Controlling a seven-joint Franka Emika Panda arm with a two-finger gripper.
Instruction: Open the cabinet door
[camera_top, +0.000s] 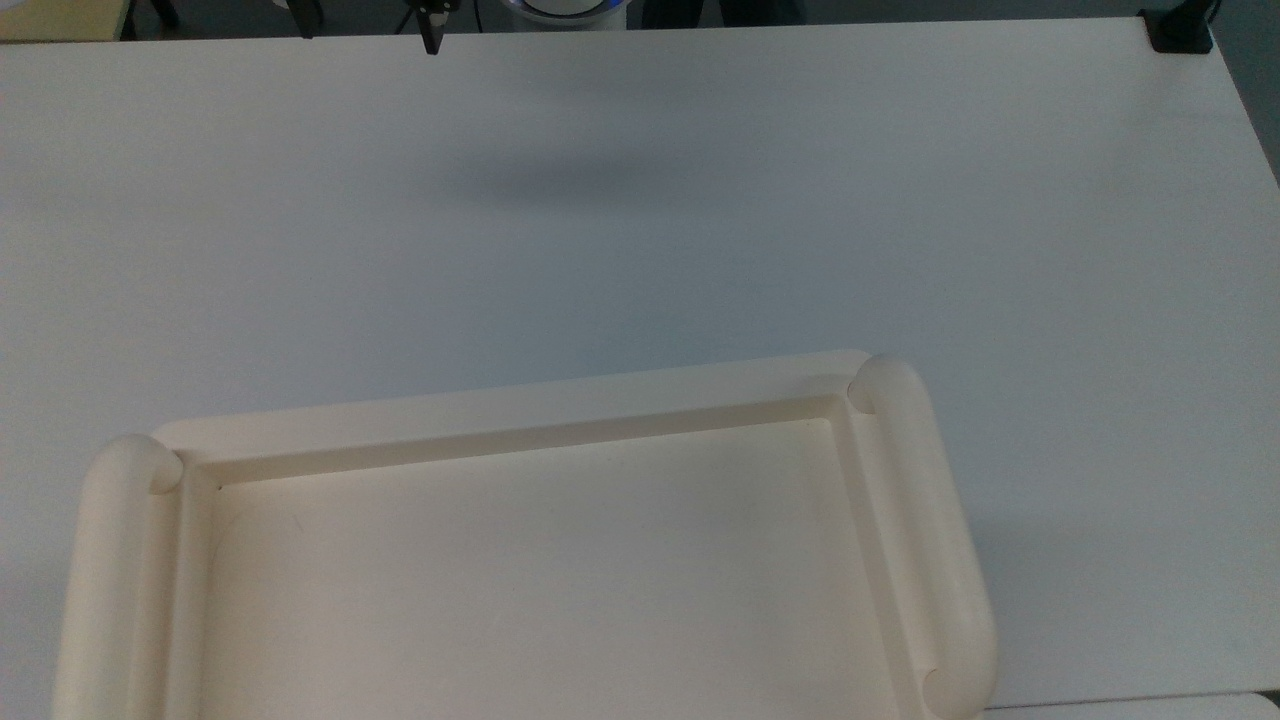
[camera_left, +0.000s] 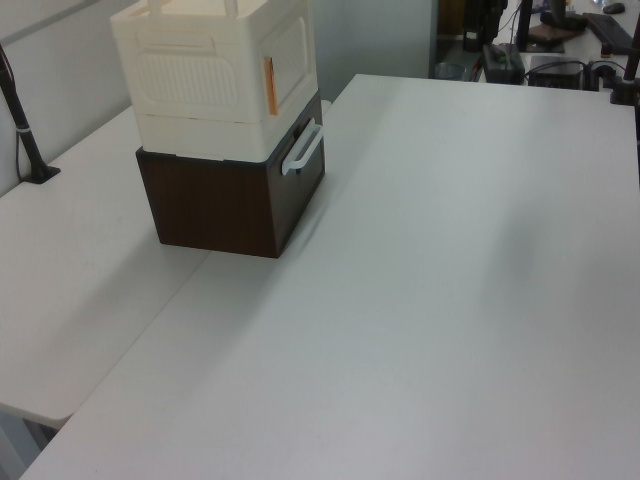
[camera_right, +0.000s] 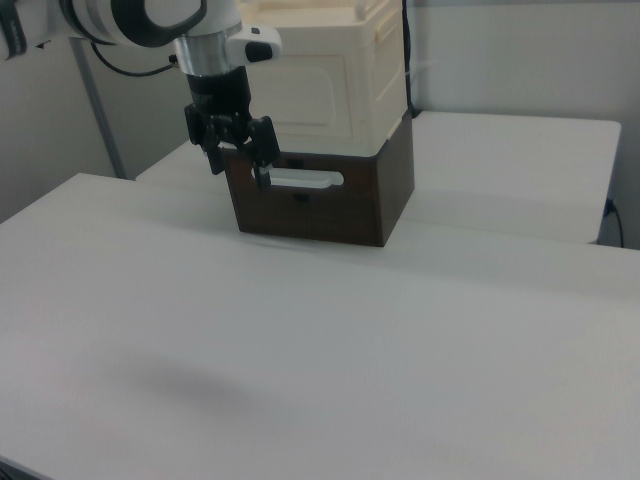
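Gripper (camera_right: 238, 160) hangs above the white table (camera_right: 330, 340), well clear of the surface, fingers pointing down and spread apart, nothing between them, touching nothing. In the right view it sits in front of the brown box's left end, overlapping the white handle (camera_right: 306, 180) by line of sight only. Its shadow falls as a soft patch on the table nearer the camera.

Behind it: one dark brown box (camera_right: 320, 195), one handle on its front, one cream cabinet (camera_right: 320, 80) stacked on top.

One cabinet door (camera_right: 310, 88), on the cabinet's front face, directly above the handle. It stands upright, closed flat against the cabinet, facing out toward the open table. Long axis runs horizontally across the front. In the left view the door (camera_left: 288, 55) faces the left view's right, with an orange strip (camera_left: 268, 87) along its near vertical edge.

From the top view, the cabinet's recessed top (camera_top: 540, 570) shows two rounded rails, one (camera_top: 925, 530) at the top view's right, one (camera_top: 105, 570) at its left. Gripper tips (camera_top: 431, 28) show at the far table edge.
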